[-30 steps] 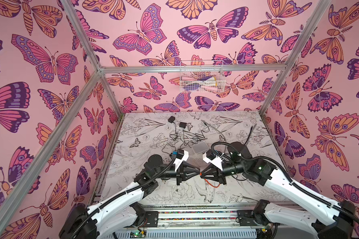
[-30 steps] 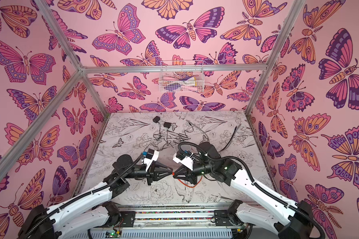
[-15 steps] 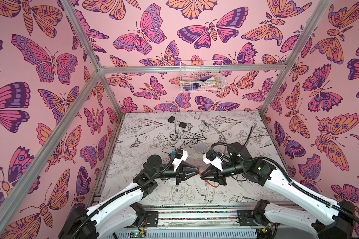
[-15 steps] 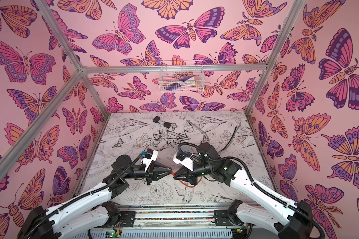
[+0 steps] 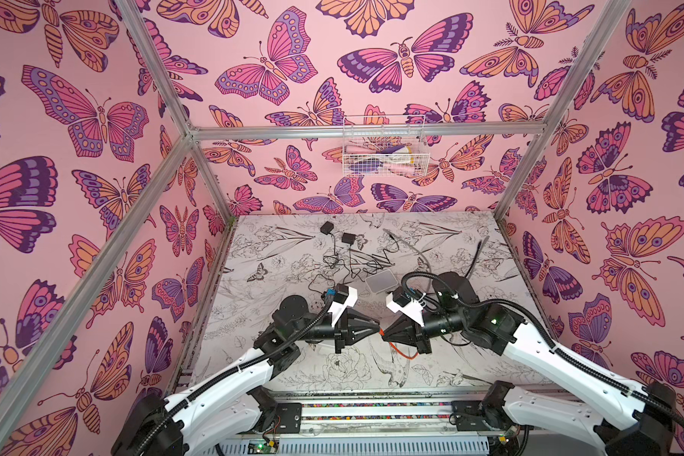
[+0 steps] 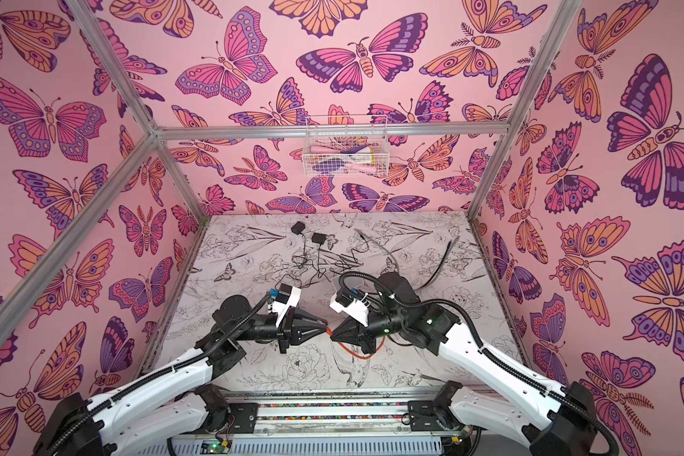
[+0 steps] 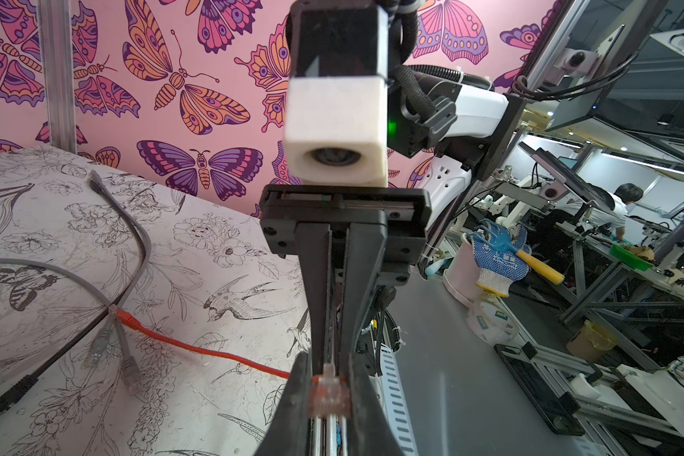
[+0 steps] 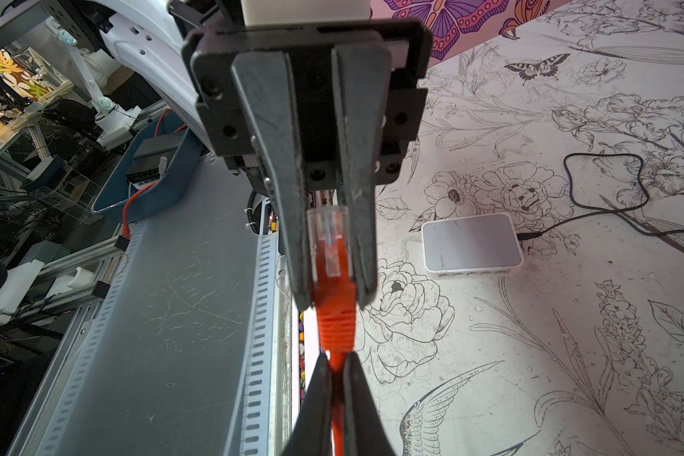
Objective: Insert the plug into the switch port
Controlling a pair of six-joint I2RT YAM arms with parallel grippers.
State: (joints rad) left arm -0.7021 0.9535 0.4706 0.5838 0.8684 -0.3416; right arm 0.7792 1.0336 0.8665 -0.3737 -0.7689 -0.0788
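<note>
Up front, above the surface (image 5: 332, 379), the two grippers meet tip to tip. The left gripper (image 5: 376, 329) is clamped on the clear RJ45 plug (image 8: 328, 241) and holds it in the air. The right gripper (image 5: 385, 334) is pinched tight on the orange Ethernet cable (image 7: 214, 351), just behind the plug's boot. Beyond them the white network switch (image 5: 380, 281) lies flat, apart from the plug. Farther back sit black power adapters (image 5: 327, 228) and tangled leads.

I've got orange patch cable (image 8: 334, 327) with clear RJ45 plug (image 8: 328, 233), white network switch (image 8: 470, 244) with grey top, grey cables (image 7: 130, 369), pink walls (image 5: 332, 51) with purple and orange butterflies, white mat (image 5: 281, 252) with black floral line art
</note>
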